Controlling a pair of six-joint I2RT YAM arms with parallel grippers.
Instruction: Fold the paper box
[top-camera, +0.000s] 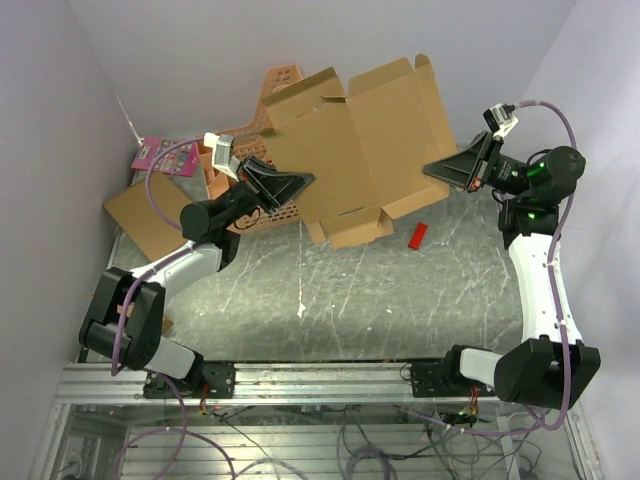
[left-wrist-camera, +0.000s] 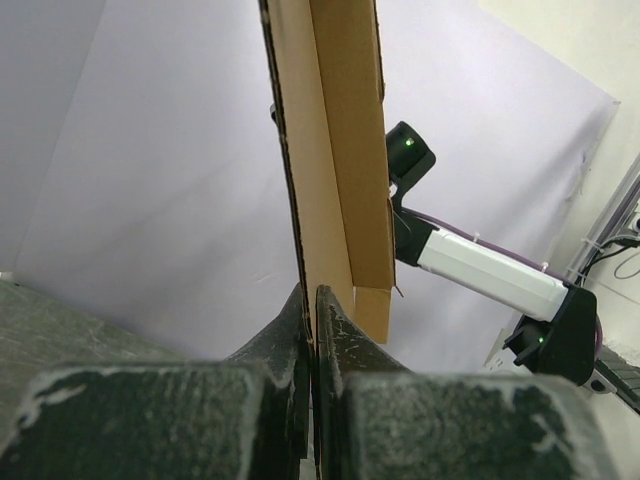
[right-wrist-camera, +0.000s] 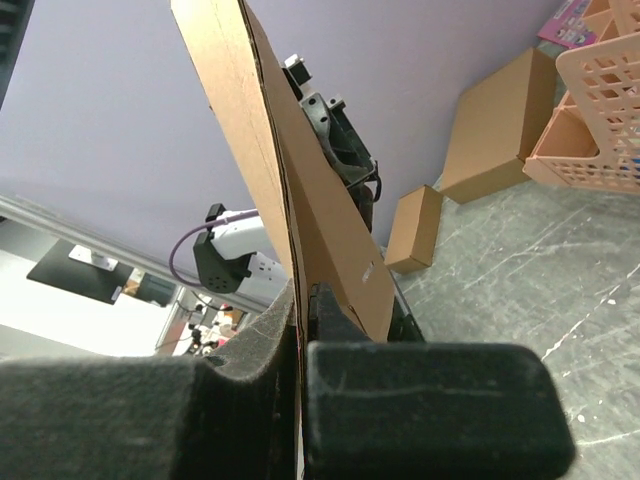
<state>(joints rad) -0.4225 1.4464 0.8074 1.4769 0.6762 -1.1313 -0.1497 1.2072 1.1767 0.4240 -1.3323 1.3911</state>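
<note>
The paper box (top-camera: 360, 150) is an unfolded brown cardboard sheet with notched flaps, held in the air between both arms above the back of the table. My left gripper (top-camera: 292, 183) is shut on its left edge; the left wrist view shows the sheet (left-wrist-camera: 330, 150) edge-on, pinched between the fingers (left-wrist-camera: 345, 335). My right gripper (top-camera: 440, 168) is shut on its right edge; the right wrist view shows the sheet (right-wrist-camera: 300, 200) rising from between the fingers (right-wrist-camera: 262, 340). A flap hangs down at the sheet's near corner (top-camera: 350, 230).
A pink lattice basket (top-camera: 262, 150) stands behind the sheet at the back. A larger flat cardboard box (top-camera: 150, 215) lies at the left, and a small cardboard box (right-wrist-camera: 412, 228) near the left arm. A red block (top-camera: 418, 235) lies on the table (top-camera: 330, 300).
</note>
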